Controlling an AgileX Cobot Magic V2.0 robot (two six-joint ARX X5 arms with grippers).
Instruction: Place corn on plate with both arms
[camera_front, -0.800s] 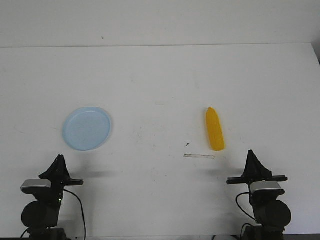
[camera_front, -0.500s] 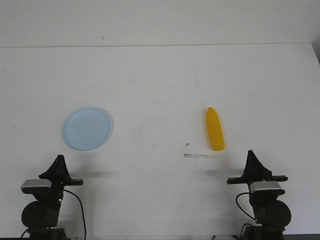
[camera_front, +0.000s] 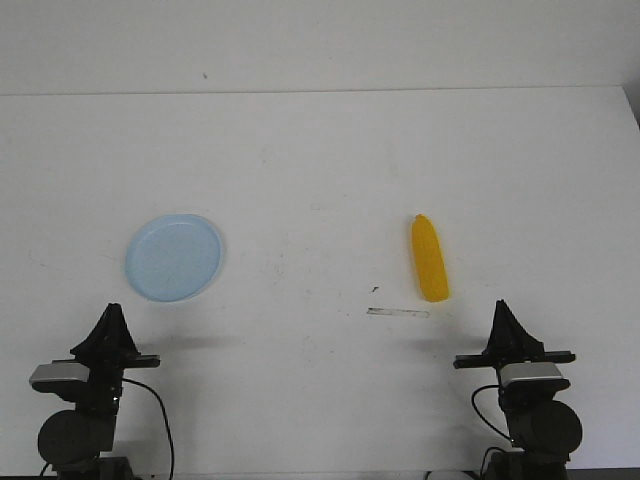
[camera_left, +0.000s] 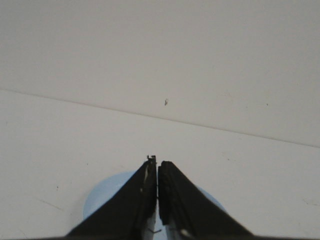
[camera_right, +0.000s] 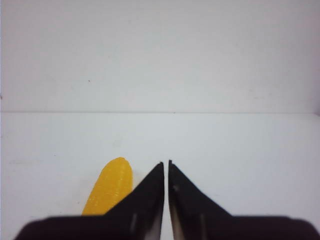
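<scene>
Corn (camera_front: 429, 259) lies untouched on bench (camera_front: 320, 150), well apart from plate (camera_front: 174, 257); both hands, left (camera_front: 111, 318) and right (camera_front: 503, 315), pressed together, nothing grasped.

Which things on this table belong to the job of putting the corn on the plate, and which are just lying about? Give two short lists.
Belonging to the job: corn; plate; left gripper, shut; right gripper, shut.

Just lying about: thin pale strip near the corn; small dark speck beside it.
</scene>
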